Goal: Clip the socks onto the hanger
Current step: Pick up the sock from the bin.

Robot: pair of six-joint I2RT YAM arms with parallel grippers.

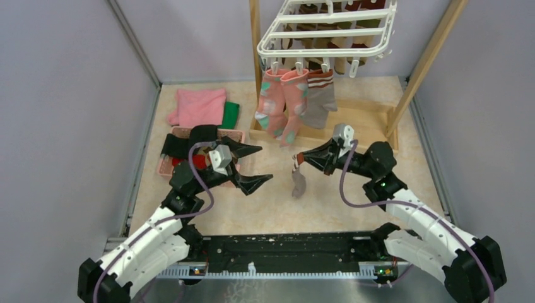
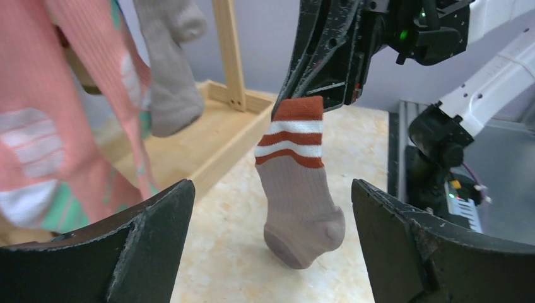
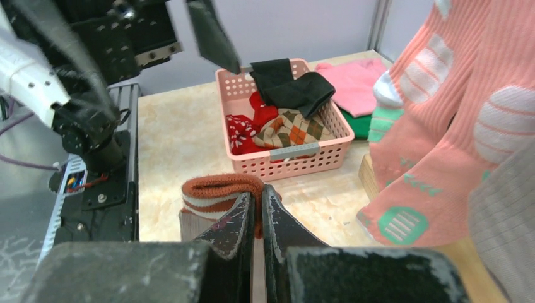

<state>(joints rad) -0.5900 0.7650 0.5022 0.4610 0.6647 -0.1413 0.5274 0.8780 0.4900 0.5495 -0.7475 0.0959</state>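
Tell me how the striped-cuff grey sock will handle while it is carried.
Probably floppy: the sock hangs limp from the right gripper, pinched only at its cuff. Likely light, since that small pinch carries all of it. It may well swing in transit, as the foot hangs loose below.

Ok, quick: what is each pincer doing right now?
Left pincer: open, empty.
Right pincer: shut on the grey sock, by its striped cuff.

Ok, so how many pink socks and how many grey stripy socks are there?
Pink socks: 2, both clipped to the hanger.
Grey striped socks: 2, one clipped, one in the right gripper.
Total: 4
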